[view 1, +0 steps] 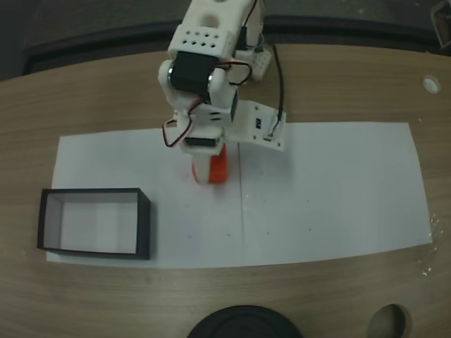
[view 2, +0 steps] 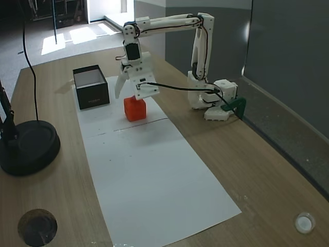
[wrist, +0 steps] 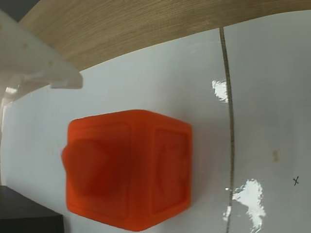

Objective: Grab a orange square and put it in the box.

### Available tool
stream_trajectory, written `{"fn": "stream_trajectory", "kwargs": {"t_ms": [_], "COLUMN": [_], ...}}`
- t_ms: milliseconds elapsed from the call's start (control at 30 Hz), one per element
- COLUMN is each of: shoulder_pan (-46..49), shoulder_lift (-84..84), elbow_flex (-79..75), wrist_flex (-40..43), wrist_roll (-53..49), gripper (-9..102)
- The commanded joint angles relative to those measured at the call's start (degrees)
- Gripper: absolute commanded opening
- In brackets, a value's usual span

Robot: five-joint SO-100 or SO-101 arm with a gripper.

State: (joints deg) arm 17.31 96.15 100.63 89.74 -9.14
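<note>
Jaws stand apart, as far as the side fixed view shows: one white finger (view 2: 119, 87) slants down clear of the cube (view 2: 134, 108), and the gripper (view 2: 131, 96) hangs right over it — poised to straddle, not yet clamped. From above, the arm (view 1: 201, 67) hides most of the cube (view 1: 211, 169), so the jaw gap cannot be judged there. The cube sits on the white paper (view 1: 324, 197), near the seam between the two sheets, well apart from the box (view 1: 95, 223), which rests at the paper's left end in that view. The wrist view has the cube (wrist: 129, 167) large and low in frame, a white finger (wrist: 34, 65) at upper left and a dark corner at the bottom left — the black box. The grasp looks about to begin; the carry to the box is not yet started.
</note>
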Motion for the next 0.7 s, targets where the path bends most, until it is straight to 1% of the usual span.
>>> {"fn": "stream_trajectory", "kwargs": {"t_ms": [0,367,667], "shoulder_pan": [0.09,-0.18,-0.26], "shoulder_lift": [0.88,0.88,0.00], "elbow_flex": [1.58,10.20,10.72], "wrist_flex": [-1.49,-9.23,-11.60], "wrist_roll": [0.00,0.00,-0.09], "gripper": [37,37,36]}}
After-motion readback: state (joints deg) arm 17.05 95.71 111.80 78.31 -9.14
